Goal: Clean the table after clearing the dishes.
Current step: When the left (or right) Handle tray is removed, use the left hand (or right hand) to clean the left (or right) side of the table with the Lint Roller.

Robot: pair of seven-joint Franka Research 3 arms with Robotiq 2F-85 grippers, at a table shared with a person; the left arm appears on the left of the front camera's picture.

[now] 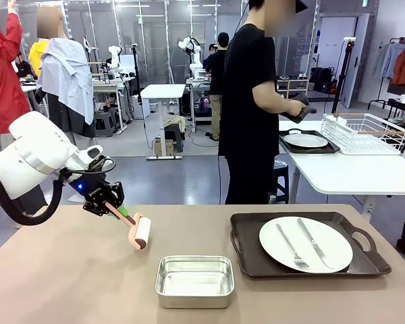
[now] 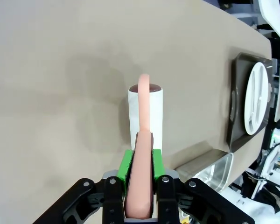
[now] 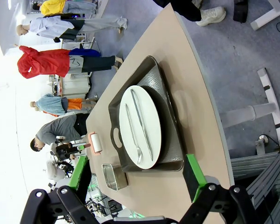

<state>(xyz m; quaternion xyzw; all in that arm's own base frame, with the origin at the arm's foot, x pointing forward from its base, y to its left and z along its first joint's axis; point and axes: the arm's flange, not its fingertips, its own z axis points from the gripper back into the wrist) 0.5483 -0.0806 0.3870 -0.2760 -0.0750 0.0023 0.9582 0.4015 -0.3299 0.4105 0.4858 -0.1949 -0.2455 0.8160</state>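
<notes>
- The roller [image 1: 140,233] is pinched tight by the left gripper [image 2: 140,169] and held low at the table [image 1: 61,283], presumably ready for cleaning.
- The right gripper [image 3: 137,161] is spread wide with nothing held, facing a plate [image 1: 305,244] on its tray [image 1: 246,264], table's right side.

We see a matt, smooth beige top on the table [image 1: 67,283]. The pan [image 1: 194,280] is brushed metal, dully shiny. The dark tray [image 3: 169,135] has a pebbled floor. The plate [image 1: 306,243] is glossy white, its fork [image 1: 290,246] and knife [image 1: 315,243] polished metal. The roller [image 2: 144,140] pairs a smooth pink plastic handle with a white papery roll.
</notes>
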